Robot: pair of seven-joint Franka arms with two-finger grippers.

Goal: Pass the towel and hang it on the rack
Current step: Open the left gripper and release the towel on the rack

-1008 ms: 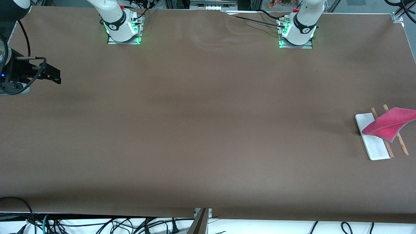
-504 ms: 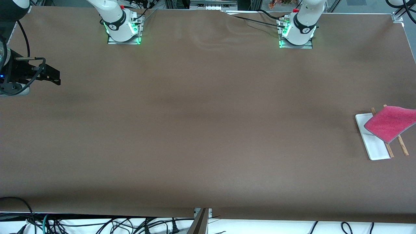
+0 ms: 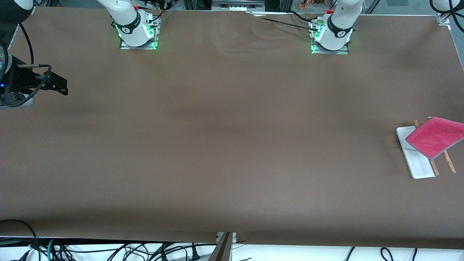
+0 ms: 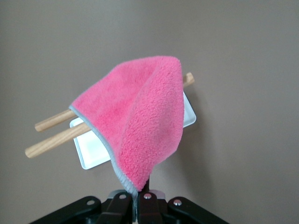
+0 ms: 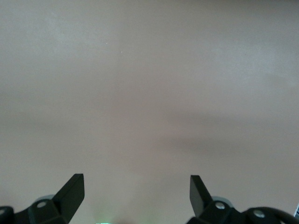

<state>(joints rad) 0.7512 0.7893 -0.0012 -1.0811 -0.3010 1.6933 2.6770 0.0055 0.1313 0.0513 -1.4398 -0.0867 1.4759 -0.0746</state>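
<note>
The towel (image 3: 435, 137) hangs over the rack (image 3: 417, 159) at the desk's edge toward the left arm's end, draped across the 2 wooden rods (image 4: 56, 135) with its pink face up and one grey-trimmed corner pinched in the left gripper (image 4: 138, 201), whose jaws are closed on that corner in the left wrist view. In the front view that gripper is out of the picture; only the cloth shows, reaching to the picture's edge. Compared with a second ago the cloth has flattened and spread: it was bowed into a fold with a low tip over the white base (image 3: 411, 154), and it now lies as a broader sheet across the rods, barely changed over the last half second. That suggests the hanging is nearly done and what remains is to let go and draw away without dragging the towel off. The right gripper (image 3: 59, 87) waits over the desk's edge at the right arm's end, its jaws spread wide and holding nothing, with only bare desk (image 5: 149, 93) under it.
</note>
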